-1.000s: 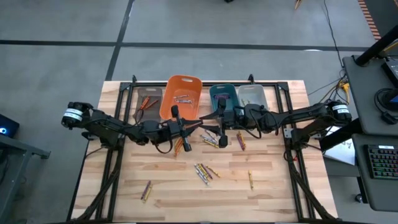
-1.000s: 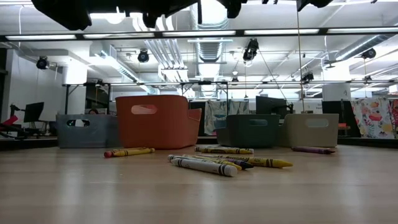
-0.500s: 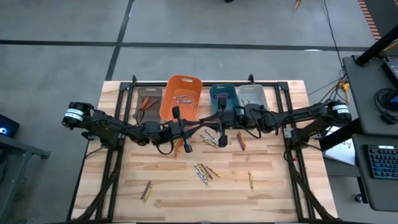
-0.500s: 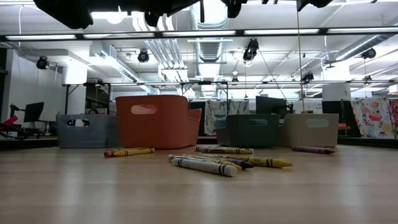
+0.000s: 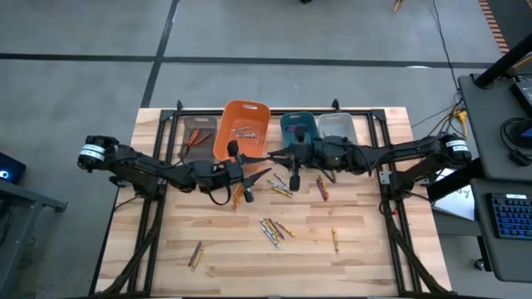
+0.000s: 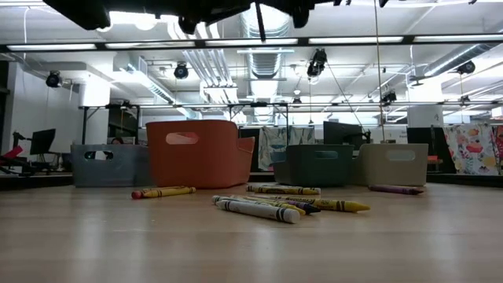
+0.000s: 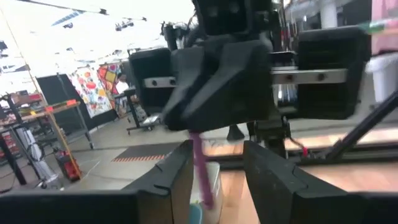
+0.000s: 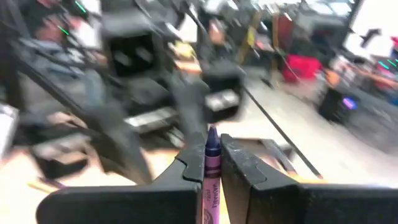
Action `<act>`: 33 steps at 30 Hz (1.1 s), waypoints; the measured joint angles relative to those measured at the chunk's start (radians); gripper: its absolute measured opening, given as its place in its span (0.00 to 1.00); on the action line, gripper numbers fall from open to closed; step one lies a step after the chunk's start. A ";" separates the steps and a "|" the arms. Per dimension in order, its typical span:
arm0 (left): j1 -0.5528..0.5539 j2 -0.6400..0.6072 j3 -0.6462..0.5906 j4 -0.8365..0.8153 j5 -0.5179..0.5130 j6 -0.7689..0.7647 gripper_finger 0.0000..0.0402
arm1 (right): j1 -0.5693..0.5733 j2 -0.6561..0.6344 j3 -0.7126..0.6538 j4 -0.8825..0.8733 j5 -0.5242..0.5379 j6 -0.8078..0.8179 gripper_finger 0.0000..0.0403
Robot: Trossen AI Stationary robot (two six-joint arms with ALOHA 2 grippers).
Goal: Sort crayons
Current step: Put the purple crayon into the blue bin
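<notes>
Four plastic bins stand in a row along the far edge of the pale wooden table (image 5: pixel 357 257): a brown-grey bin (image 5: pixel 198 133), a larger orange bin (image 5: pixel 245 129), a teal bin (image 5: pixel 297 126) and a pale grey bin (image 5: pixel 337 126). The table sits on a grey concrete floor, and the low view looks past the bins into a bright workshop with ceiling ducts, strip lights and hanging patterned cloths. Loose crayons (image 5: pixel 273 230) lie scattered on the wood: short paper-wrapped sticks in yellow, orange, purple and greyish tones, a cluster near the table's middle, a few just in front of the bins, one yellow stick (image 5: pixel 335 240) toward the right edge and a purple-and-yellow pair (image 5: pixel 195 255) near the front left corner, their long axes lying flat at mixed angles. Both arms meet above the table just in front of the orange and teal bins. The right tool (image 8: pixel 210 163) is closed narrowly on a purple crayon (image 8: pixel 211 155), which runs lengthwise between its fingers with the pointed tip sticking out forward. In the left wrist view the same crayon hangs roughly upright from the right tool, passing through the gap of the left tool (image 7: pixel 214 163), whose fingers (image 7: pixel 267 171) stand apart on either side of it without gripping.
</notes>
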 joint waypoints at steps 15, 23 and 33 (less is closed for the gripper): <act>-0.001 -0.202 -0.007 -0.400 -0.226 -0.081 0.32 | -0.260 0.028 0.027 -0.419 0.142 0.109 0.05; -0.001 -0.230 -0.008 -0.484 -0.227 -0.112 0.32 | -0.421 0.156 0.011 -0.444 0.108 0.181 0.04; -0.001 -0.229 -0.008 -0.523 -0.227 -0.119 0.32 | -0.475 0.308 0.043 -0.448 0.107 0.153 0.04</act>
